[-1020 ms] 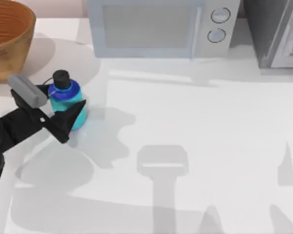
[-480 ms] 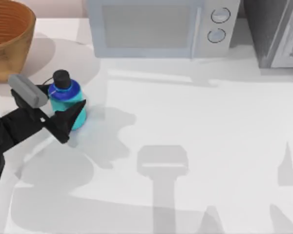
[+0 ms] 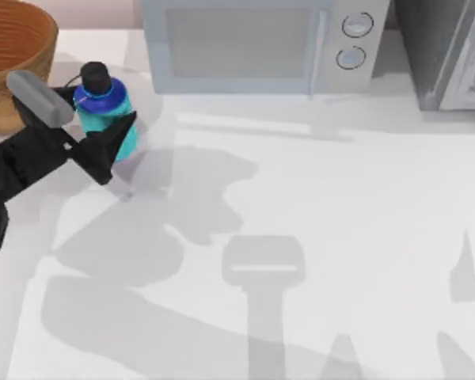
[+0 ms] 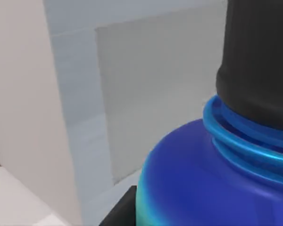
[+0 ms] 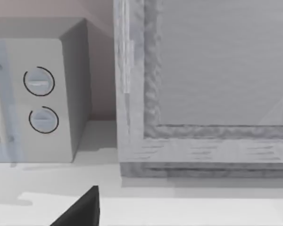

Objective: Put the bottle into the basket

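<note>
Cyan plastic is slick, and the bottle (image 3: 103, 117) is pinched only across its body by the left hand (image 3: 91, 131), whose fingers are closed on its two sides. If that grip is shallow, the bottle could twist or slide out on the way to the basket (image 3: 16, 55) — and a fall from this height would probably send it rolling across the tabletop (image 3: 317, 237). The other risk, as I judge it, is the basket's near wall: a carry that runs too low would knock the bottle's base against the rim and tip it. The bottle hangs upright, off the tabletop, at the far left, just right of the basket and not yet over its opening. Its black cap and blue shoulder sit right before the left wrist camera. The right arm looks parked; I cannot tell how its hand is set.
</note>
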Robot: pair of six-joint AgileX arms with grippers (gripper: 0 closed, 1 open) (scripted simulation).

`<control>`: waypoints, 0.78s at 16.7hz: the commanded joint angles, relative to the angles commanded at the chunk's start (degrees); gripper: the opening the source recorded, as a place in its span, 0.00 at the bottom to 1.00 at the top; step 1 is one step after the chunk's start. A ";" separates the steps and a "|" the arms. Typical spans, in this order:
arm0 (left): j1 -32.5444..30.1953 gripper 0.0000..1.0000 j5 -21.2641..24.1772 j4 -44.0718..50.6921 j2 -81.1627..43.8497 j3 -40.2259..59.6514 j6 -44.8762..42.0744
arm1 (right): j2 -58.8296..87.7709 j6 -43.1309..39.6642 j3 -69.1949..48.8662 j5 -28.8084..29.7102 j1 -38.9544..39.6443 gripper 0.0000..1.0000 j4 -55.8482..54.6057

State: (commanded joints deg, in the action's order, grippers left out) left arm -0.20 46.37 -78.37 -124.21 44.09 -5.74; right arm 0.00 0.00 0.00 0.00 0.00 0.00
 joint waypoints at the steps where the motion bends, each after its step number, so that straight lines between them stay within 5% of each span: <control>1: -0.75 0.00 0.45 1.97 1.00 3.30 0.21 | 0.00 0.00 0.00 0.00 0.00 1.00 0.00; 6: -0.25 0.00 3.52 19.69 2.21 26.55 0.05 | 0.00 0.00 0.00 0.00 0.00 1.00 0.00; 13: 12.70 0.00 21.77 58.13 3.18 51.98 -3.74 | 0.00 0.00 0.00 0.00 0.00 1.00 0.00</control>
State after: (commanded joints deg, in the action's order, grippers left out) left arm 12.50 68.14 -20.25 -121.03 96.07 -9.49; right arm 0.00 0.00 0.00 0.00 0.00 0.00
